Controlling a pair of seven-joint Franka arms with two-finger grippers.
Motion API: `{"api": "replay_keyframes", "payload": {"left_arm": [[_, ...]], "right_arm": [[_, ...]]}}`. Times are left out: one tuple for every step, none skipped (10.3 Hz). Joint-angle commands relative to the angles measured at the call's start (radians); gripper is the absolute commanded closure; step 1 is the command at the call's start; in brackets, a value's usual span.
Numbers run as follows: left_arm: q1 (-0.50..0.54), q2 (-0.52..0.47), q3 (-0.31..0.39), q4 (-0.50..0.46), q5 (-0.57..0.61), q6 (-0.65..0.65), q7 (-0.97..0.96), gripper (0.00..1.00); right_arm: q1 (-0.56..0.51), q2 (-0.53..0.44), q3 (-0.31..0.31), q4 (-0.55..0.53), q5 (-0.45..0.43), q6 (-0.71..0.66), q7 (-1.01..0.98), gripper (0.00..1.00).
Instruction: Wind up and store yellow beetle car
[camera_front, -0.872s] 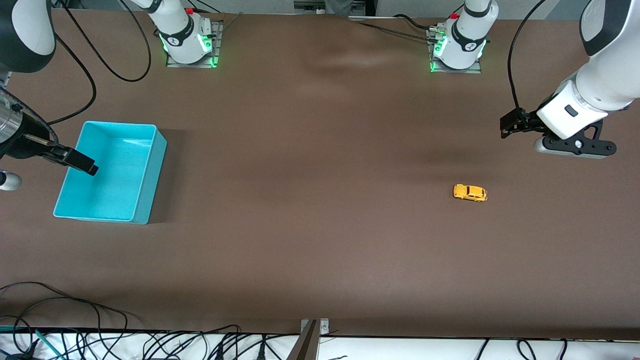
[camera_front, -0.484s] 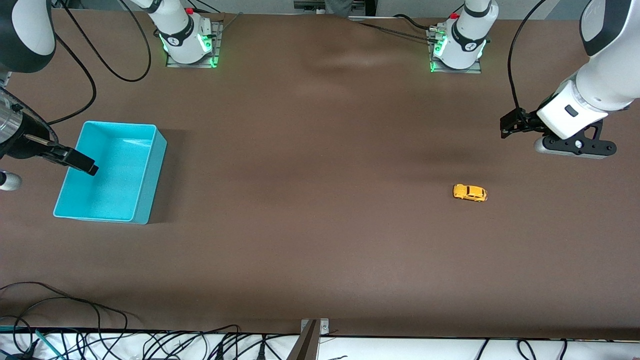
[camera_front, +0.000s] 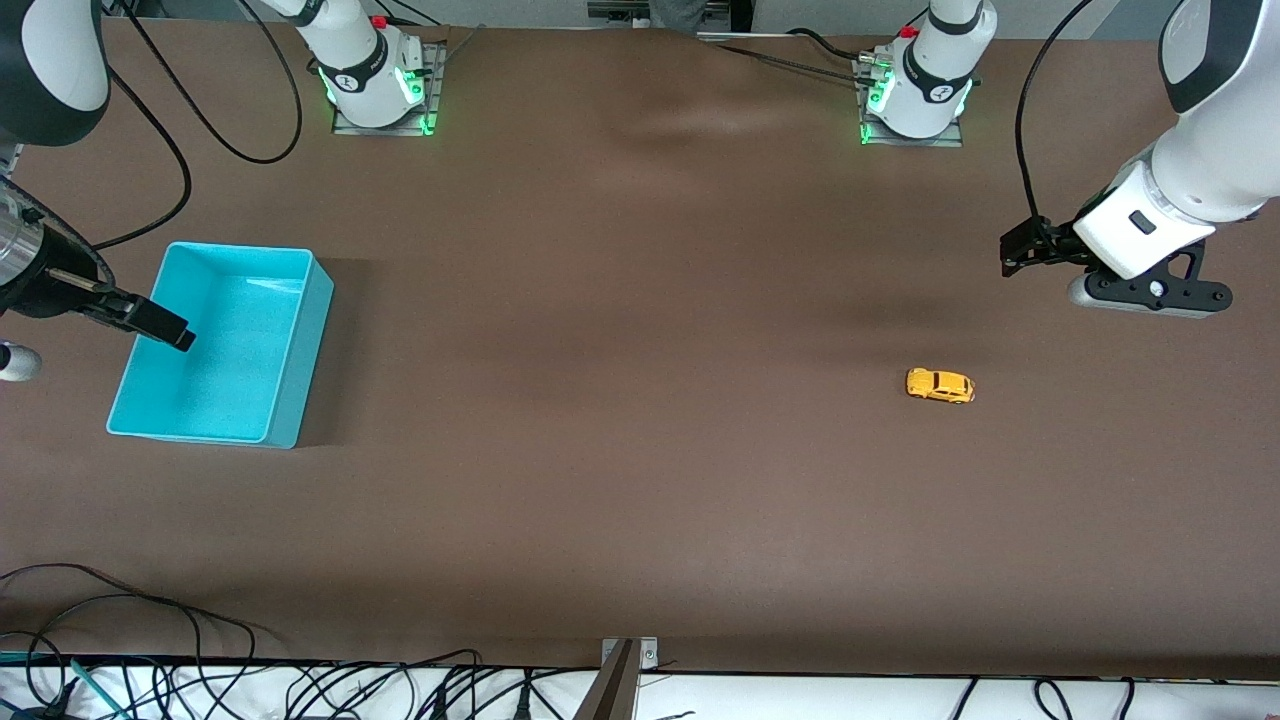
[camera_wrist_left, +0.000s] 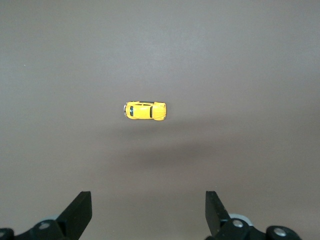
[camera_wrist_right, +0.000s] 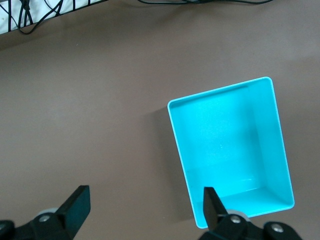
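Two grippers hang in the air above a brown table (camera_front: 640, 450), one toward each end, and neither holds anything.

Left gripper (camera_wrist_left: 149, 212): its fingers (camera_wrist_left: 80, 210) stand spread wide, with only bare table showing between them. It hangs over the table toward the left arm's end. The car (camera_wrist_left: 145, 110) lies well clear of the fingertips, out ahead of the gap between them and roughly in line with its middle, touching neither finger. In the front view this gripper (camera_front: 1015, 255) shows at the end of the left arm's wrist.

Car (camera_front: 940, 385): a small yellow toy, upright on its wheels on the bare table, toward the left arm's end, nearer to the front camera than the left arm's base. Its long axis runs crosswise to the reach of the left fingers. Nothing touches it.

Right gripper (camera_wrist_right: 142, 210): its fingers (camera_wrist_right: 77, 205) are likewise fully parted and hold nothing. It hangs over the rim of the bin (camera_wrist_right: 280, 150); one fingertip overlaps the bin's corner in the right wrist view, while the other is over bare table. In the front view a dark finger (camera_front: 160, 325) reaches across the bin's wall.

Bin (camera_front: 300, 350): turquoise, rectangular, open-topped, toward the right arm's end, well apart from the car.
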Motion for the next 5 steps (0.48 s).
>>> {"api": "replay_keyframes", "payload": {"left_arm": [[0.016,-0.016,-0.010,-0.018,-0.026,-0.003,0.027,0.00],[0.016,-0.016,-0.008,-0.018,-0.026,-0.003,0.027,0.00],[0.016,-0.013,-0.010,-0.018,-0.026,-0.001,0.027,0.00],[0.016,-0.010,-0.010,-0.016,-0.026,-0.001,0.027,0.00],[0.016,-0.010,-0.010,-0.016,-0.026,-0.001,0.027,0.00]], "right_arm": [[-0.009,-0.009,0.002,0.002,0.009,-0.001,-0.006,0.00],[-0.011,-0.011,-0.003,0.005,0.009,-0.001,-0.009,0.00],[-0.011,-0.014,-0.014,0.005,0.009,-0.001,-0.010,0.00],[-0.011,-0.014,-0.018,0.005,0.010,-0.001,-0.010,0.00],[-0.011,-0.014,-0.020,0.006,0.010,-0.001,-0.007,0.00]]}}
